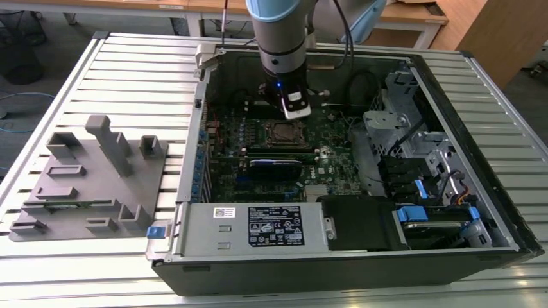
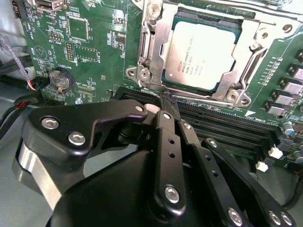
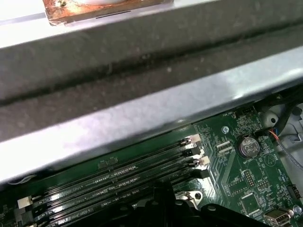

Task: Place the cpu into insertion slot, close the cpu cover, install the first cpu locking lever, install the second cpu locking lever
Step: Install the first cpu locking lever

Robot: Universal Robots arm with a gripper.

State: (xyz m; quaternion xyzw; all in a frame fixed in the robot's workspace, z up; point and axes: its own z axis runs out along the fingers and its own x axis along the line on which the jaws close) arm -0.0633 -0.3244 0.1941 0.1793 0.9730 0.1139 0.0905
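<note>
The cpu [image 2: 203, 49] lies flat in the insertion slot [image 1: 283, 133], its silver-grey top showing. The cpu cover [image 2: 154, 47], a silvery frame, lies down around it. My gripper [image 2: 165, 99] is shut with nothing between its black fingers. Its tips sit right at the socket's edge, on the side of the memory slots. In the exterior view the gripper [image 1: 296, 112] hangs inside the open computer case, just behind the socket. Which way the locking levers stand I cannot tell.
Long black memory slots [image 2: 222, 125] run beside the socket, and a coin battery [image 2: 60, 79] sits on the green board. The case wall [image 3: 142, 71] is close by. A power supply [image 1: 256, 224] and drive cage [image 1: 428, 160] crowd the case. A grey fixture [image 1: 86, 179] lies outside.
</note>
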